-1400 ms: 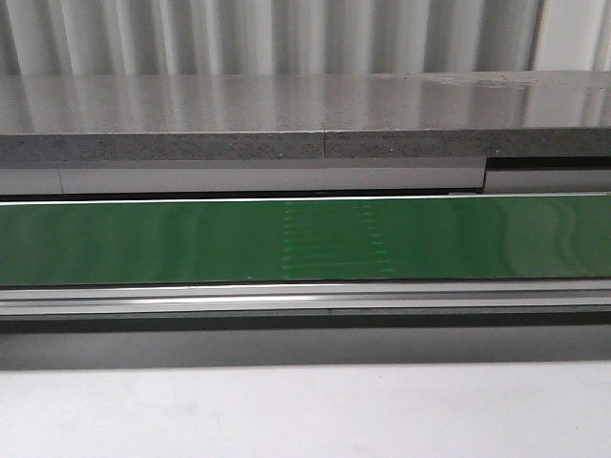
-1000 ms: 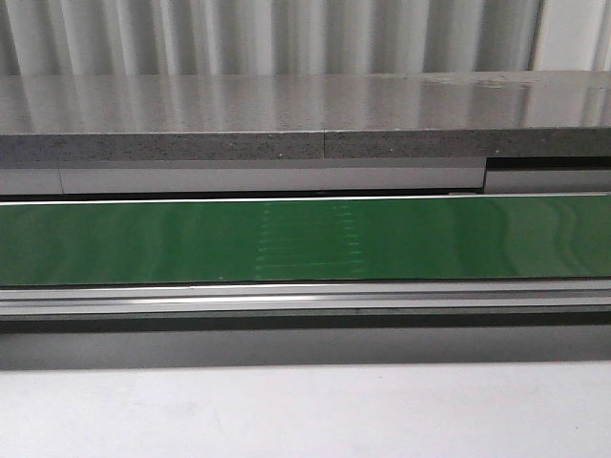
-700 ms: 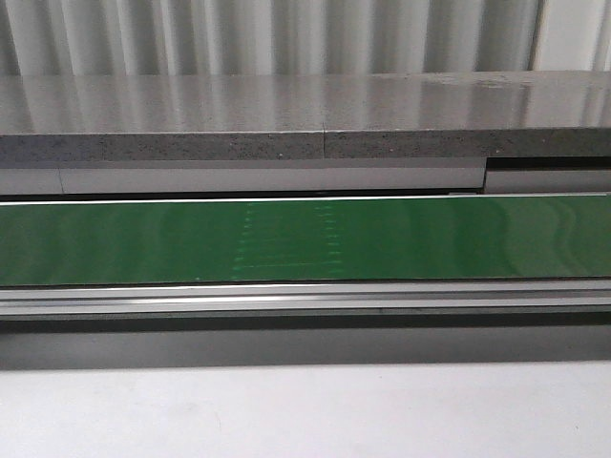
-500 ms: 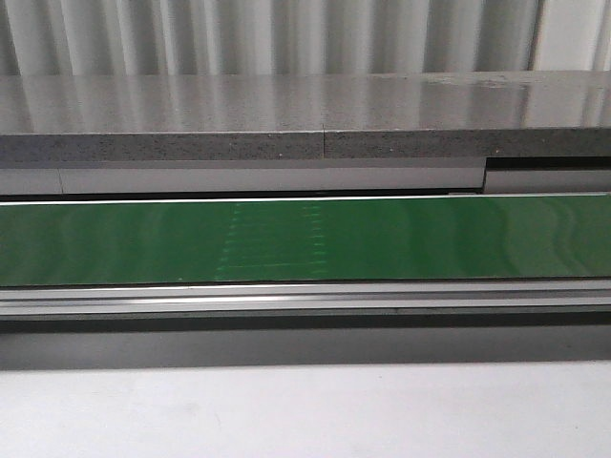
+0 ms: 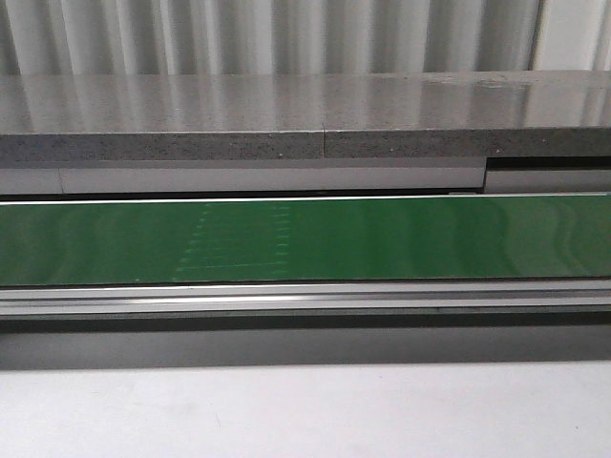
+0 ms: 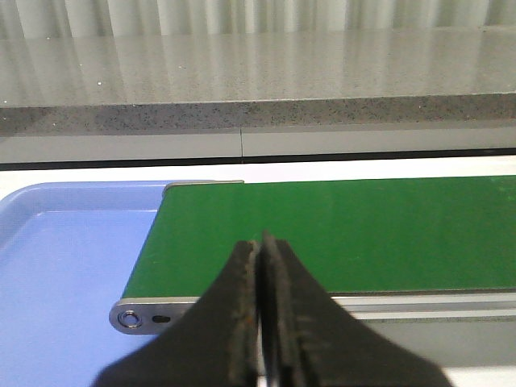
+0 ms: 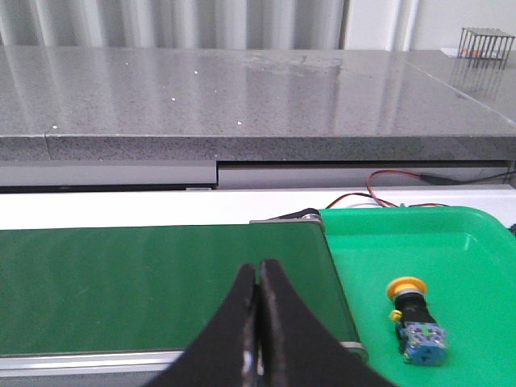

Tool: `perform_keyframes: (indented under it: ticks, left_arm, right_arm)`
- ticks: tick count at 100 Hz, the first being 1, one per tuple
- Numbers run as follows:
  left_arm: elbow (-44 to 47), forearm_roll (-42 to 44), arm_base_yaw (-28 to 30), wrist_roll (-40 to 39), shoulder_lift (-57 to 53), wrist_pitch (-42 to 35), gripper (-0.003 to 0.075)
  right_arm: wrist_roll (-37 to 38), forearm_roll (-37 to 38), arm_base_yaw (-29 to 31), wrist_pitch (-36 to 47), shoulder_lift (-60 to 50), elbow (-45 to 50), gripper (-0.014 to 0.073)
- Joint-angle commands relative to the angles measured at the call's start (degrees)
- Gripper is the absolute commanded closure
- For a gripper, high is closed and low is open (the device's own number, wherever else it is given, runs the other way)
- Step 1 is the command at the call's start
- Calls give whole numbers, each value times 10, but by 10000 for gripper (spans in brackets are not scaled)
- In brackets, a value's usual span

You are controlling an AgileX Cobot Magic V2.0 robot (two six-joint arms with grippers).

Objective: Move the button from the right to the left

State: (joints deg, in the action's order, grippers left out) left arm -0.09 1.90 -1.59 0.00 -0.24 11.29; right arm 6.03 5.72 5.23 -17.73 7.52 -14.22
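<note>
Bench [image 5: 305, 415] surface runs pale and bare across the foreground of the front view, with a long grey speckled stone shelf [image 5: 286, 119] behind it and ribbed white cladding at the back. Between the two lies the green conveyor belt [image 5: 430, 239], spanning the full width of the front view, edged below by a silver metal rail [image 5: 305, 301]; a faint pale stitched patch [image 5: 237, 240] shows on the belt left of centre. At the belt's left end, seen from the left wrist, sits a blue tray [image 6: 64, 274], its rim just beside the belt's rounded end cap. At the belt's right end, seen from the right wrist, sits a green tray [image 7: 451, 266], with red and black wires [image 7: 395, 192] trailing behind it. Left end effector [image 6: 260, 322] hangs in front of the left end of the belt, its dark fingers pressed together, gripping nothing. Right end effector [image 7: 258, 322] hangs near the belt's right end, fingers likewise pressed together and empty. The button [image 7: 413, 318] lies on its side on the floor of the green tray, yellow cap toward the shelf, blue-and-clear block toward the camera, well apart from both end effectors.
</note>
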Motion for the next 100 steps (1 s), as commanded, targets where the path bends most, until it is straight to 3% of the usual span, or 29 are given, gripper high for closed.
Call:
perform_keyframes:
  ticks: [1, 54, 66, 85, 100]
  left_arm:
    - [14, -1, 1, -5, -21, -44, 740]
    - [14, -1, 1, -5, -21, -44, 740]
    - [14, -1, 1, -5, -21, -44, 740]
    - [14, -1, 1, -5, -21, -44, 740]
    - [14, -1, 1, -5, -21, -44, 740]
  right_arm:
    - [0, 15, 3, -9, 66, -67, 661]
    - [0, -28, 0, -262, 419, -293, 641]
    - [0, -41, 0, -309, 497, -348, 498]
    - [0, -42, 0, -325, 591, -406, 118]
    - [0, -42, 18, -312, 649, -439, 104]
